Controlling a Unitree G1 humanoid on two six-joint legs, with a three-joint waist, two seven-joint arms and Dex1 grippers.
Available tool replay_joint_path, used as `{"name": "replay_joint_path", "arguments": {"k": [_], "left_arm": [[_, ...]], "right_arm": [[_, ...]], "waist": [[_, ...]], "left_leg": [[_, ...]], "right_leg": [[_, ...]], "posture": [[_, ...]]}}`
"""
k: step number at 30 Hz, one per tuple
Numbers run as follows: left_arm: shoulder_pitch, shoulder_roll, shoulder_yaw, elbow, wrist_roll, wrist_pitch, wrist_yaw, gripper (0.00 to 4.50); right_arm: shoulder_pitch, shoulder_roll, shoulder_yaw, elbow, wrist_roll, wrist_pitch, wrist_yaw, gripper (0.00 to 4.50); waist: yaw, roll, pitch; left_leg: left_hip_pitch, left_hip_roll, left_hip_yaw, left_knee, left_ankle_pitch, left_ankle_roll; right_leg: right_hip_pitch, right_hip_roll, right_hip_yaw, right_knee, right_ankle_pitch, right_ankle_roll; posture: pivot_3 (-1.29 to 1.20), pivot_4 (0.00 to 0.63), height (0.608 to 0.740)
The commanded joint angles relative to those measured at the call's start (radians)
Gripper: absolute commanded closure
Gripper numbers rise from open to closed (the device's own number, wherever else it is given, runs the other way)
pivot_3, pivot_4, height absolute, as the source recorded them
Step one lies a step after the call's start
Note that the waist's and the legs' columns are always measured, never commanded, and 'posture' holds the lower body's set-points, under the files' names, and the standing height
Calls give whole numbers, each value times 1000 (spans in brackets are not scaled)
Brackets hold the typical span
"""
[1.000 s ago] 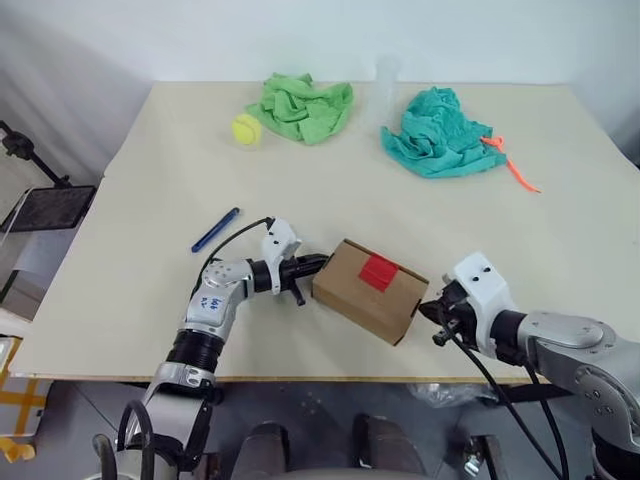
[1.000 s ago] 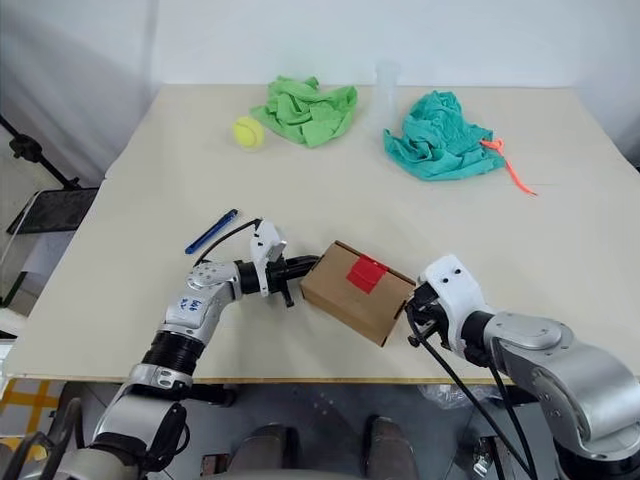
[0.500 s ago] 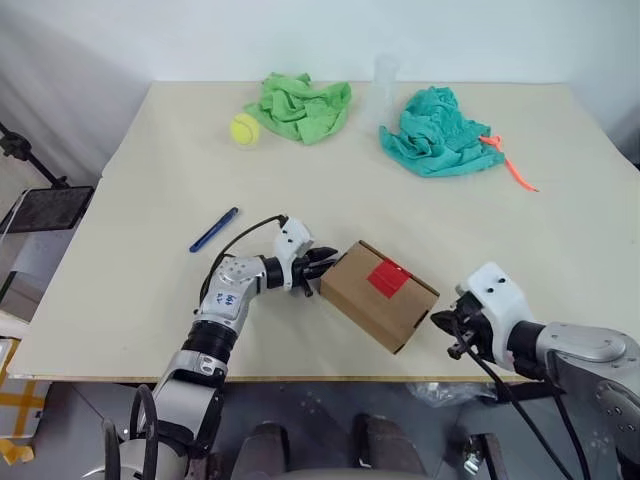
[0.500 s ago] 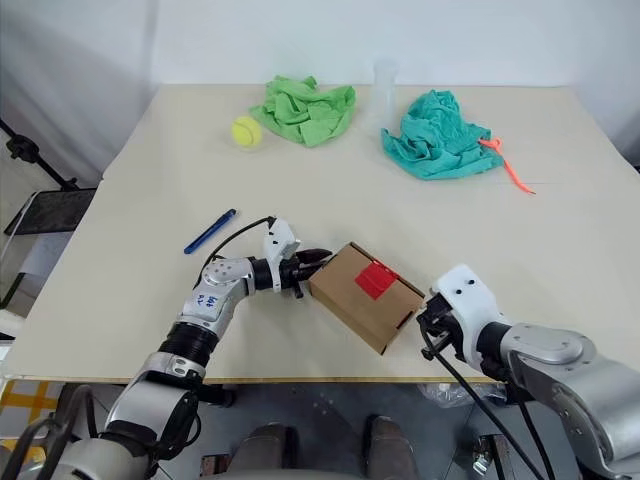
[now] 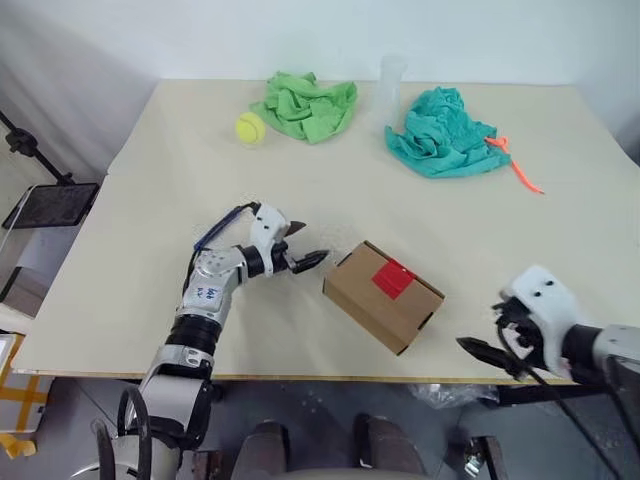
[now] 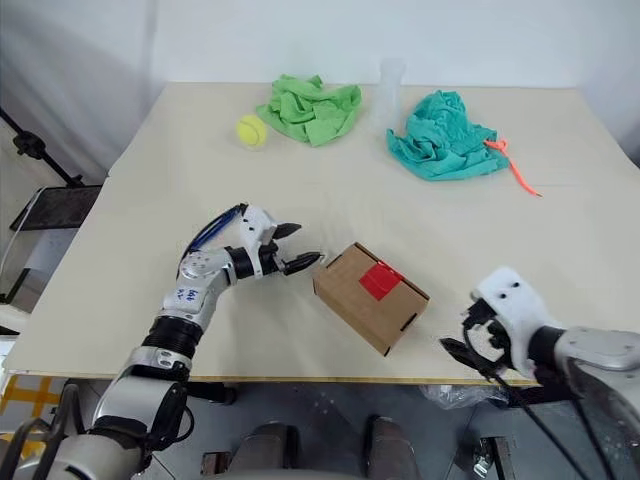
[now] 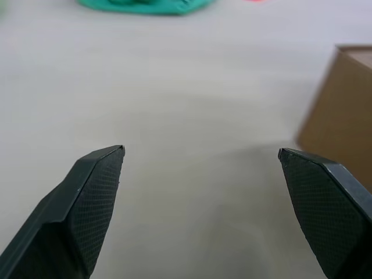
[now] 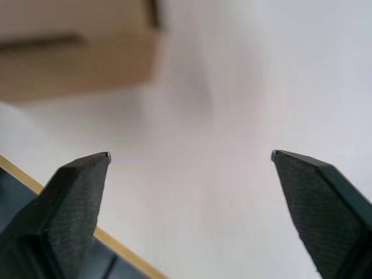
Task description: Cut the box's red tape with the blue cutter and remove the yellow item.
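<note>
Where both grippers pressed the box (image 5: 384, 297) ends a second ago, each has now backed off, jaws wide and empty: left gripper (image 5: 303, 246) just beside it, right gripper (image 5: 490, 342) near the table (image 5: 150, 180) edge. Red tape (image 5: 393, 280) is uncut. The left arm partly hides the cutter (image 6: 205, 231) in the left eye view.

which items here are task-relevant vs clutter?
Task-relevant:
- brown cardboard box
- red square tape patch on its top
- slim blue cutter, partly behind the left arm

Clutter:
- yellow-green tennis ball
- crumpled green cloth
- crumpled teal cloth
- thin orange strip
- clear plastic cup
</note>
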Motion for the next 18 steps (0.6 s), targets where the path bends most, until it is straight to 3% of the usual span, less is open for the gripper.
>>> {"name": "replay_joint_path", "arguments": {"k": [1, 4, 7, 12, 18], "left_arm": [[-28, 23, 31, -89, -30, 5, 7, 0], [-37, 53, 73, -142, -43, 35, 46, 0], [-46, 112, 132, -197, -65, 103, 97, 0], [-64, 218, 189, -146, -59, 184, 154, 0], [-54, 333, 159, -13, -13, 201, 107, 0]], "right_arm": [[14, -77, -70, 50, -30, -84, 72, 31], [-48, -105, -78, 142, -52, -170, 85, 31], [-213, -93, -33, 234, -49, -271, 71, 31], [-463, 3, 127, 307, -16, -345, 59, 31], [-628, 142, 348, 346, -43, -403, 59, 31]], "waist": [[-3, 0, 0], [-5, 0, 0], [-13, -1, 1], [-16, -1, 1], [-13, -1, 1]], "left_leg": [[0, 0, 0, 0, 0, 0], [0, 0, 0, 0, 0, 0], [1, 0, 1, 1, 0, 0], [2, 0, 1, 0, 2, -2], [-3, 0, 3, 1, 3, -4]], "right_leg": [[0, 0, 0, 0, 0, 0], [0, 0, 0, 0, 0, 0], [-1, 0, 2, 2, 0, 0], [-2, 1, 3, 5, 0, 0], [-8, 1, 4, 10, 0, 0]], "posture": [[0, 150, 740], [0, 150, 740], [0, 150, 740], [0, 150, 740], [0, 150, 740]]}}
